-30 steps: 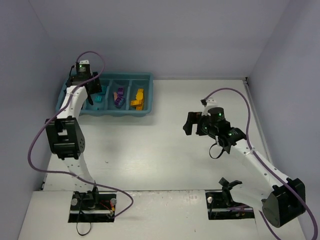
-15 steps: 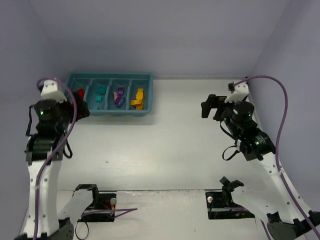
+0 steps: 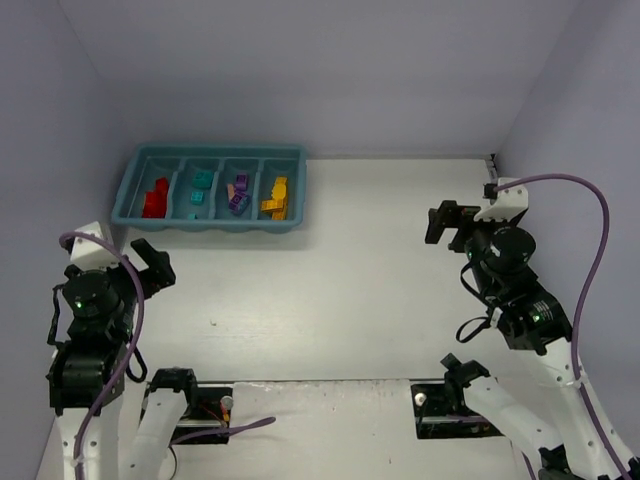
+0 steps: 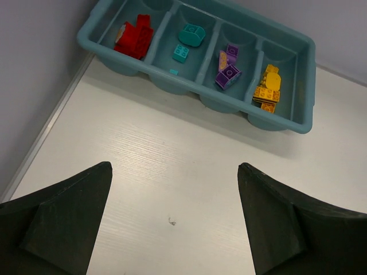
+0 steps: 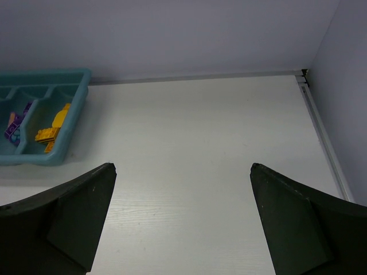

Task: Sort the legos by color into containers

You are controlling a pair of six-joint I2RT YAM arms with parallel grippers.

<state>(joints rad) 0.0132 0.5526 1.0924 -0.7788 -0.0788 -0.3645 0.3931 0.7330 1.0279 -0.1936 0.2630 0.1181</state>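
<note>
Top external: legos (image 3: 155, 198) lie colour-sorted in the teal tray (image 3: 215, 228); left fingers (image 4: 63, 217), right fingers (image 5: 57, 223) released, empty; we judge sorting done, parking next.

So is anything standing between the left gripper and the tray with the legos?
Nothing visible. Only white table surface lies between the open left gripper and the tray, and the legos lie inside its compartments.

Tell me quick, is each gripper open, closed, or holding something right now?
Left gripper: open, holding nothing.
Right gripper: open, holding nothing.
</note>
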